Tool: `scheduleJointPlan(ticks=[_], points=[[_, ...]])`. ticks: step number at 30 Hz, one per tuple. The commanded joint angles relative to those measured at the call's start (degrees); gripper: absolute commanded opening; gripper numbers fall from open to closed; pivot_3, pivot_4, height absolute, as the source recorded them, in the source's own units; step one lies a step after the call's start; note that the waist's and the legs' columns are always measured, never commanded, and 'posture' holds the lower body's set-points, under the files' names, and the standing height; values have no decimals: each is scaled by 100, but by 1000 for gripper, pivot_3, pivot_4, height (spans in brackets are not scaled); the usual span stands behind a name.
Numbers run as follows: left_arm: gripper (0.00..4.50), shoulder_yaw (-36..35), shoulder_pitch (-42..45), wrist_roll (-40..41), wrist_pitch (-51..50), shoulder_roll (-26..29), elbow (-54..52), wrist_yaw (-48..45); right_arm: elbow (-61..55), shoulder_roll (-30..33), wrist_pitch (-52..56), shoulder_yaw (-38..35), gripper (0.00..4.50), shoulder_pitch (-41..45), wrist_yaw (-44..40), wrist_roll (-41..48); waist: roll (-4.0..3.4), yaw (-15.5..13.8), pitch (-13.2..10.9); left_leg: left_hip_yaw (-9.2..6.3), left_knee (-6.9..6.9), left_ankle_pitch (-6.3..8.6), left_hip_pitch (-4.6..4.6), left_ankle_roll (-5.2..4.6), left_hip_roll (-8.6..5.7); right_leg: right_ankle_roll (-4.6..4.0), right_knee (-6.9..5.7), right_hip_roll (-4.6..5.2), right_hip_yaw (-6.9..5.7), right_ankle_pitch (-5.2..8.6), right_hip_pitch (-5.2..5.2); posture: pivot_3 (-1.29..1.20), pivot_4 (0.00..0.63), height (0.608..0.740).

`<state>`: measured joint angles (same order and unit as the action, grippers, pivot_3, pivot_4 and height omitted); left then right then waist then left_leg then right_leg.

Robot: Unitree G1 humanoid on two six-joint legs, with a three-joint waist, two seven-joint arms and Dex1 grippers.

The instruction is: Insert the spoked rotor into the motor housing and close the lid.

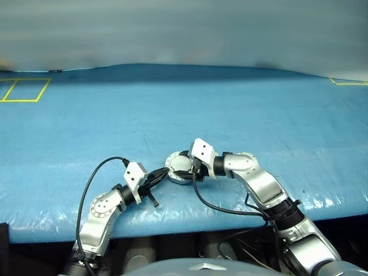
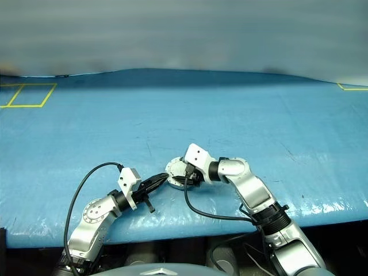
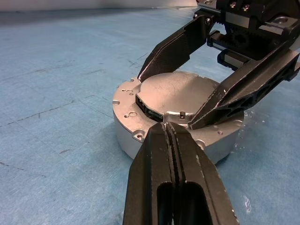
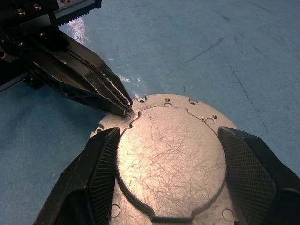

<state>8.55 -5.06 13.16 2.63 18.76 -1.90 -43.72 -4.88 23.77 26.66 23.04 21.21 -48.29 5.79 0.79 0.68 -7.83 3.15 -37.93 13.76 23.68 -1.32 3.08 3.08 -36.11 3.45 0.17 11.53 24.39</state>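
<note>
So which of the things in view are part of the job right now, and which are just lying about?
Part of the job:
- motor housing, on the blue table cover
- lid, lying flat on the housing
- right gripper, its fingers either side of the lid's raised circle
- left gripper, shut, tips at the housing's rim

Lying about:
- yellow floor-tape squares
</note>
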Motion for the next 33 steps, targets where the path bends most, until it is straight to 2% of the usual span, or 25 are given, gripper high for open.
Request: scheduleJointPlan(ticks=[1,5,7,9,15,21,33], points=[[42,149,-7,-278,-220,154,30,57,215,52,225,26,3065,-131,112,-138,1,-1,6,0,0,0,-1,0,0,1,0,0,0,1,-1,0,150,740],[42,168,-30,-284,-202,180,48,64,200,63,212,21,3065,-178,143,-154,-5,-3,30,0,1,0,-2,0,-1,2,1,3,0,1,-2,0,150,740],[0,173,-41,-274,-160,178,80,49,127,35,211,-52,3793,-228,151,-63,-6,-4,35,-3,1,0,-2,0,0,2,1,3,0,1,-2,0,150,740],[0,177,-57,-270,-127,177,105,40,-42,29,208,-134,4299,-303,73,110,-12,-10,40,-3,1,0,-1,1,0,2,2,3,-1,1,-2,0,150,740],[0,207,-95,-285,16,147,213,20,-631,-203,520,-768,4299,-488,-18,1016,-13,-15,39,-3,11,1,6,0,-3,-7,10,5,0,-4,4,0,150,740],[0,240,-105,-299,139,93,300,21,-803,-510,1382,-1549,4299,-457,369,1861,-13,-27,37,-4,10,1,14,0,-4,-5,11,7,-1,-3,9,0,150,740],[0,391,-161,-406,144,7,157,120,-725,-363,2747,-2334,4299,-736,1182,2351,-16,-36,36,-4,17,1,19,0,-7,-17,15,10,-1,-10,14,0,150,740]])
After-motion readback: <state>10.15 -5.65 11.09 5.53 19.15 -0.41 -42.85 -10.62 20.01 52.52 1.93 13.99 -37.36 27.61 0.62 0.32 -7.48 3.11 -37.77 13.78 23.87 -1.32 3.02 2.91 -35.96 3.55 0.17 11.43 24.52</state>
